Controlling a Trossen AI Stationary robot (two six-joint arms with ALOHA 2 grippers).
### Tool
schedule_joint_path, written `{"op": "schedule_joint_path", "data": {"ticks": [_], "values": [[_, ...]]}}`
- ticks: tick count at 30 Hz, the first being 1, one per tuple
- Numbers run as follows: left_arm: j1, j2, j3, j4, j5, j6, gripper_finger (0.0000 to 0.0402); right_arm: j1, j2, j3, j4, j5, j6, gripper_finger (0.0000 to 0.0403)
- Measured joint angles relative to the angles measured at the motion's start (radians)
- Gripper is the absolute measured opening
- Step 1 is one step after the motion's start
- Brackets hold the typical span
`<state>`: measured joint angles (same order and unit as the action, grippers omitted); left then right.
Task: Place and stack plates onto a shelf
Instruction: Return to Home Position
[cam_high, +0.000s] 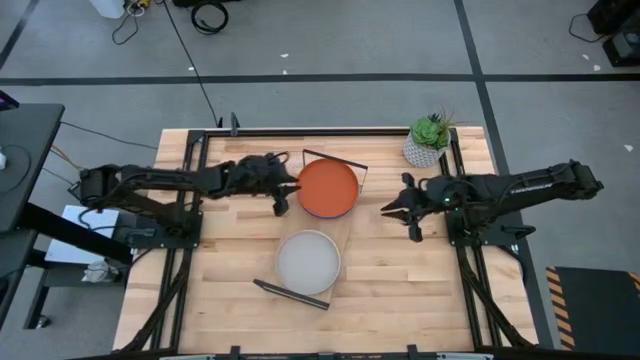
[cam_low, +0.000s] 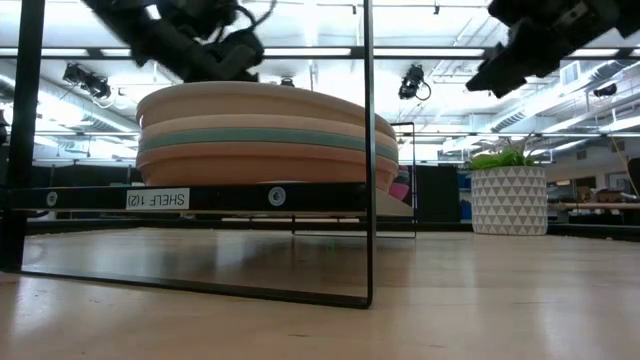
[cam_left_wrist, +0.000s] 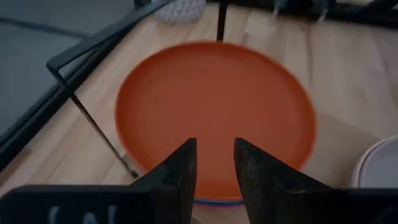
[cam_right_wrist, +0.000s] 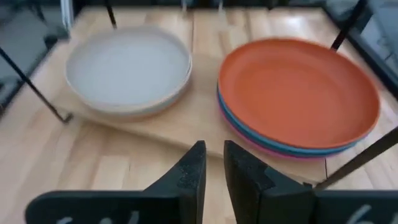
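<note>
One slatted wooden table (cam_high: 230, 300) carries everything, and two dark arms reach in over it from opposite sides, the left arm (cam_high: 150, 180) and the right arm (cam_high: 520, 185). Between them one shelf (cam_right_wrist: 202, 106) lies at a slant across the tabletop, a black wire frame at each short end. It holds two stacks of plates side by side. The far stack is topped by the orange-red plate (cam_high: 328, 188), with blue and magenta rims showing under it in the right wrist view. The near stack is topped by the grey plate (cam_high: 308, 262), and the low view shows about four bands of rim there, one of them teal. How many plates lie in each stack I cannot tell for sure. One potted plant (cam_high: 428, 140) in a white patterned pot stands at the table's far right corner. The left gripper (cam_left_wrist: 214, 146) hangs above the orange-red plate's rim on the left arm's side, fingers a narrow gap apart and holding nothing. The right gripper (cam_right_wrist: 214, 148) is raised off the table to the other side of that stack, clear of the shelf, its fingers also slightly parted and empty — neither touches a plate. Beyond the table lies grey floor crossed by dark lines, with cables trailing on it, and the low view looks into a hall with ceiling lights.
</note>
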<state>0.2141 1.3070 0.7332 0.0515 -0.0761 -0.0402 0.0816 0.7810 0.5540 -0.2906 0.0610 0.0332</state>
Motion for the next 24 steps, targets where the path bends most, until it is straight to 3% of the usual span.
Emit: {"op": "schedule_joint_path", "data": {"ticks": [6, 13, 24], "values": [[-0.018, -0.158, -0.201, 0.162, -0.002, -0.003, 0.0106, -0.005, -0.189, -0.151, 0.140, 0.079, 0.074, 0.0049], [-0.047, -0.341, -0.372, 0.278, -0.021, -0.018, 0.0103, -0.005, -0.352, -0.212, 0.096, 0.130, 0.180, 0.0033], [-0.074, -0.714, -0.605, 0.226, -0.084, -0.044, 0.0103, 0.010, -0.574, -0.212, 0.017, 0.164, 0.264, 0.0024]]}}
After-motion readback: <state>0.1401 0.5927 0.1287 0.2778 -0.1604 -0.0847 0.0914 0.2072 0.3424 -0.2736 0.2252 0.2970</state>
